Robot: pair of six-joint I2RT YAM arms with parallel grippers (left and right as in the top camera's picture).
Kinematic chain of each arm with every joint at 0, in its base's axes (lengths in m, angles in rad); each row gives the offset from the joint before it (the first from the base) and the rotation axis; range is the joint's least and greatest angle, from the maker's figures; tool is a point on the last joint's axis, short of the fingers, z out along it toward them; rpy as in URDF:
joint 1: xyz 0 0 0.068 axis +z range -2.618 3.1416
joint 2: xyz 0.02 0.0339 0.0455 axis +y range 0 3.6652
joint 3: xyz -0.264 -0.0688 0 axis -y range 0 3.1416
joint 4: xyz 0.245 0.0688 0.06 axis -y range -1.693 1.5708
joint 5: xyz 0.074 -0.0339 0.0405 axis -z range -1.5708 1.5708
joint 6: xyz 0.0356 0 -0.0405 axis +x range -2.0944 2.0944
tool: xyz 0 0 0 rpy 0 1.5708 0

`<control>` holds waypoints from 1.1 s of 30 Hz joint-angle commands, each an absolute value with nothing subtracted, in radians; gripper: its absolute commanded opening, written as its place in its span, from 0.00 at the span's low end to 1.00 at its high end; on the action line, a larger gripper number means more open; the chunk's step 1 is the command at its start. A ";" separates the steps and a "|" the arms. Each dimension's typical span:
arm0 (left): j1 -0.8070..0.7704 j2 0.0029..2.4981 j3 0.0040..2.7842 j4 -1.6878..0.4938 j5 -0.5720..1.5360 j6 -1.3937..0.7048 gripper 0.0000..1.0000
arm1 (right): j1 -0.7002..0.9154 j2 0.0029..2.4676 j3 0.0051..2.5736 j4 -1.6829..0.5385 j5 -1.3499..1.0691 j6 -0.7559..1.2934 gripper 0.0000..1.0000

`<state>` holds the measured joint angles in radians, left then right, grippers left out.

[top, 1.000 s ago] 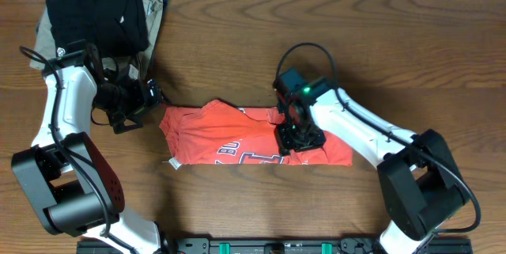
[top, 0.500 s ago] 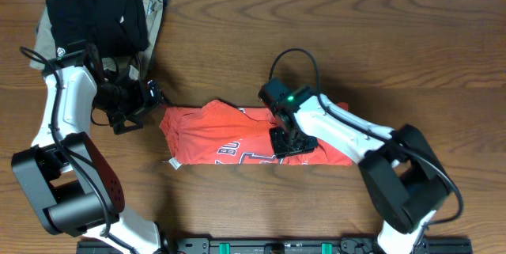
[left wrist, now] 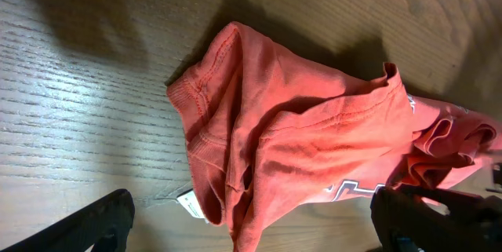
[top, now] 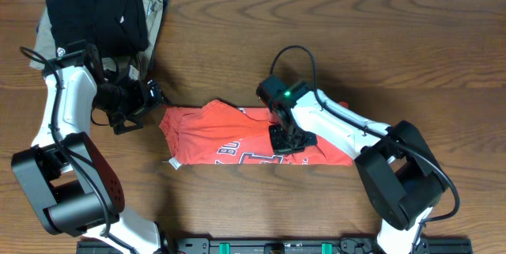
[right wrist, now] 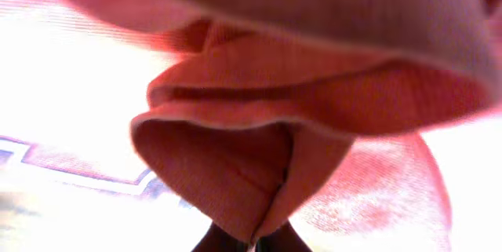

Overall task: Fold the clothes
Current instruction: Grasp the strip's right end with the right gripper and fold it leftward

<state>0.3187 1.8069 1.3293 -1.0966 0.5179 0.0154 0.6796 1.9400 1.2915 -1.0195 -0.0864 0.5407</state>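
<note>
Right gripper: closed on a doubled fold of the shirt. In the right wrist view the dark fingertips meet at the bottom edge, with red cloth pinched between them.
Held cloth: soft ribbed knit with rounded, layered folds and a stitched hem edge, glaring pink-white where the light hits it.
Left gripper: open, with its two dark fingers spread wide and hovering just beside the shirt's left end, touching no cloth.
Shirt position: lying mid-table between the two arms as a long, rumpled band, bunched and ridged at its left end.
Lettering: white and navy block shapes along the near edge, partly creased.
Tag: small, white, poking out at the near-left corner.
Table: brown wood with a wavy grain.
Black garment: folded flat at the far-left corner, on top of the tan garment.
</note>
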 commanded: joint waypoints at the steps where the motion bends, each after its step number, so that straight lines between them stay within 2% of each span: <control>1: 0.317 1.811 1.328 -1.101 0.524 0.022 0.98 | 0.682 1.943 1.338 -1.034 -0.102 0.546 0.01; 5: 0.317 1.811 1.328 -1.098 0.524 0.022 0.98 | 0.682 1.943 1.345 -1.028 -0.189 0.546 0.01; 20: 0.317 1.811 1.328 -1.098 0.524 0.022 0.98 | 0.704 1.942 1.346 -1.002 -0.243 0.553 0.02; 22: 0.317 1.811 1.328 -1.098 0.524 0.022 0.98 | 0.704 1.942 1.348 -1.004 -0.243 0.552 0.19; 24: 0.317 1.811 1.328 -1.098 0.524 0.022 0.98 | 0.698 1.942 1.348 -1.012 -0.242 0.527 0.63; 25: 0.317 1.811 1.328 -1.098 0.524 0.022 0.98 | 0.693 1.942 1.349 -1.018 -0.238 0.522 0.69; 27: 0.317 1.811 1.328 -1.098 0.524 0.022 0.98 | 0.678 1.941 1.359 -1.054 -0.217 0.522 0.69; 31: 0.317 1.811 1.328 -1.098 0.524 0.022 0.98 | 0.635 1.928 1.430 -1.182 -0.122 0.522 0.61; 33: 0.317 1.811 1.328 -1.098 0.524 0.022 0.98 | 0.611 1.907 1.474 -1.241 -0.037 0.522 0.63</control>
